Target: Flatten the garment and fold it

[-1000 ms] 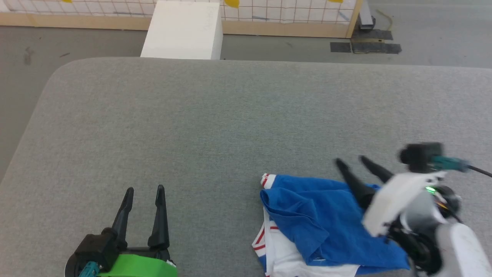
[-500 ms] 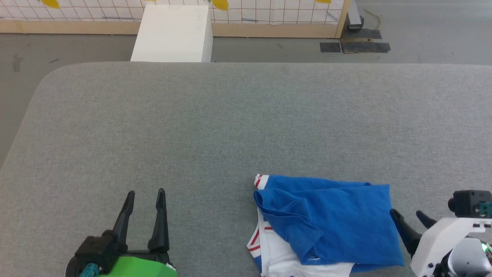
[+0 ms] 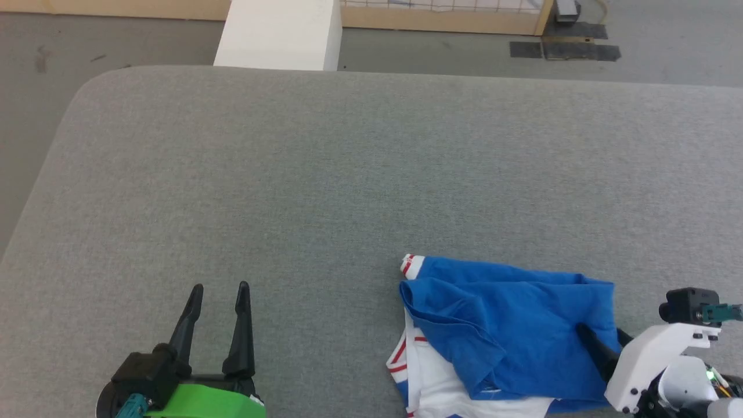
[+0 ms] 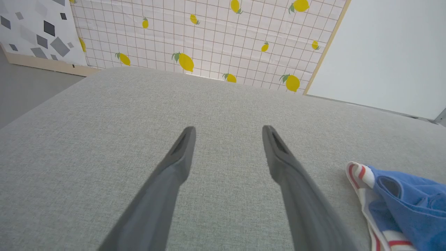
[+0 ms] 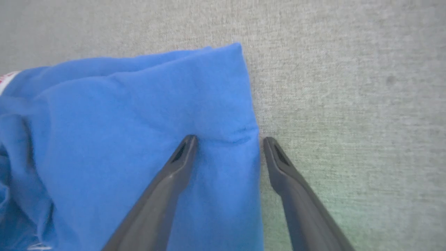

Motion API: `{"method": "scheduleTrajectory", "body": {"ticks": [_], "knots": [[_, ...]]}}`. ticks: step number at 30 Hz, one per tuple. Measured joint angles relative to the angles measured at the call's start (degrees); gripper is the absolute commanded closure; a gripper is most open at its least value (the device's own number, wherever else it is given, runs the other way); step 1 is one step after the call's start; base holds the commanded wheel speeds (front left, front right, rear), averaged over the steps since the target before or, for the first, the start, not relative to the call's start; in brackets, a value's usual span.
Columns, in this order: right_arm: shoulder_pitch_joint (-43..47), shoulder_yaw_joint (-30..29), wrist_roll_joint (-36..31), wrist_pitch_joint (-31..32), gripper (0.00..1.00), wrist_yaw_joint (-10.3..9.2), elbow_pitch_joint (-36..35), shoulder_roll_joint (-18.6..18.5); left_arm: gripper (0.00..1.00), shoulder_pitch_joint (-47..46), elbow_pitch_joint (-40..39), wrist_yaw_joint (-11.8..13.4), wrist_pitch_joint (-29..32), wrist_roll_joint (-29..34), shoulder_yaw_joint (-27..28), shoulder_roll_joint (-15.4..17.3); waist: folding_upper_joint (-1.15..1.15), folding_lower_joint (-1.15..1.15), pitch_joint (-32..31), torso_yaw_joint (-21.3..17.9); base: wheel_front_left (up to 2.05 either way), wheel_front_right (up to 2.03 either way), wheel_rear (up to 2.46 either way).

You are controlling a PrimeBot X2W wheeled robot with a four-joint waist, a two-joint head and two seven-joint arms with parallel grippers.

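The garment point(image 3: 511, 313) lies bunched and partly folded on the grey table point(image 3: 348, 174) near its front right, royal blue on top with white cloth and red-and-white striped trim at its left and near edges. My right gripper point(image 3: 601, 332) is open at the garment's right edge. In the right wrist view that gripper point(image 5: 229, 139) straddles the edge of the garment point(image 5: 139, 139), left finger on blue cloth, right finger over bare table. My left gripper point(image 3: 220, 285) stands open over bare table at the lower left, well left of the garment point(image 4: 404, 205); nothing lies between the fingers of that gripper point(image 4: 228, 128).
A white box point(image 3: 278, 35) stands on the floor just beyond the table's far edge. A lemon-patterned panel point(image 4: 209, 35) with a wooden frame lies behind it. The table's rounded left corner point(image 3: 87, 98) is far from the garment.
The head camera has shifted. My right gripper came off the top of the garment, drew back toward the near right, and now sits open across the garment's right edge. The left gripper has stayed put.
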Motion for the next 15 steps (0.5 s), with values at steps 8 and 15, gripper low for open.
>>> {"method": "scheduleTrajectory", "body": {"ticks": [8, 15], "knots": [[-2.22, 0.79, 0.43, 2.10, 1.00, 0.00, 1.56, -1.51, 0.00, -0.30, 0.03, 0.42, 0.01, -0.15, -0.56, 0.01, 0.00, 0.00, 0.81, 1.42, 0.00, 0.00, 0.00], [-2.38, 5.06, -2.18, 0.53, 1.00, 0.00, -0.68, -5.53, 0.00, -1.01, -0.13, 0.47, -0.07, -0.48, -1.34, 0.00, 0.00, 0.00, 0.40, 0.15, 0.00, 0.00, 0.00]]}}
